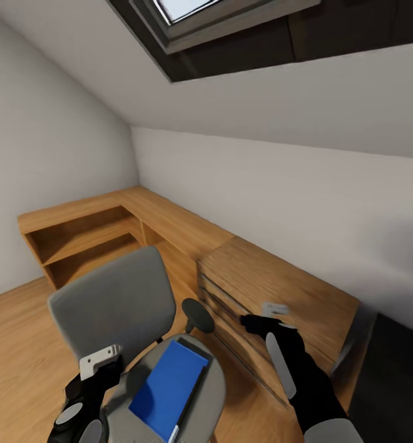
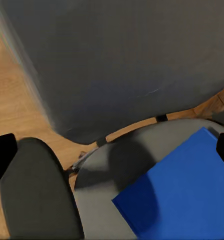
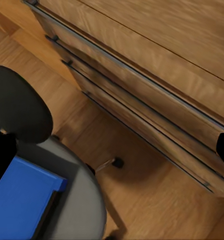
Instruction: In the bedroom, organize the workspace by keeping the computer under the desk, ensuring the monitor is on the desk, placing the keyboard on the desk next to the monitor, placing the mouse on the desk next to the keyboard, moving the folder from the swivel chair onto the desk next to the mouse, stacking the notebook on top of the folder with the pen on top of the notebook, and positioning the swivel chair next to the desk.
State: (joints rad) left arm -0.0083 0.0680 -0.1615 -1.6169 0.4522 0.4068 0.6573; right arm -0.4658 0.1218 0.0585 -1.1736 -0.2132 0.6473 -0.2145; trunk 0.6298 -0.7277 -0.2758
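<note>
Attic bedroom: sloped grey ceiling, dark-framed skylight (image 1: 188, 18) at top, light wood plank floor (image 1: 15, 344).

1. Low oak shelf unit (image 1: 83, 237), open-fronted, set against the far left wall and running into the corner.
2. Left gripper (image 1: 98, 363), black with a pale bracket on top, low in the head view over the chair's near armrest side; its wrist view has a dark finger at each edge with a wide gap between, so the jaws stand apart and hold nothing.
3. Grey upholstered swivel chair (image 1: 117, 301) with black armrests, standing on the floor in front of the oak furniture, backrest upright. One black armrest pad (image 1: 198, 315) shows beside the dresser.
4. Flat bright blue rectangular folder (image 1: 168, 389) with white page edges, lying flat on the chair seat, set diagonally.
5. Oak dresser (image 1: 274, 289) with long horizontal drawers, just right of the chair.
6. Right gripper (image 1: 269, 315), black, held in front of the dresser's top edge; jaws parted wide, empty.
7. Dark surface (image 1: 394, 381) at the lower right edge, identity unclear.
</note>
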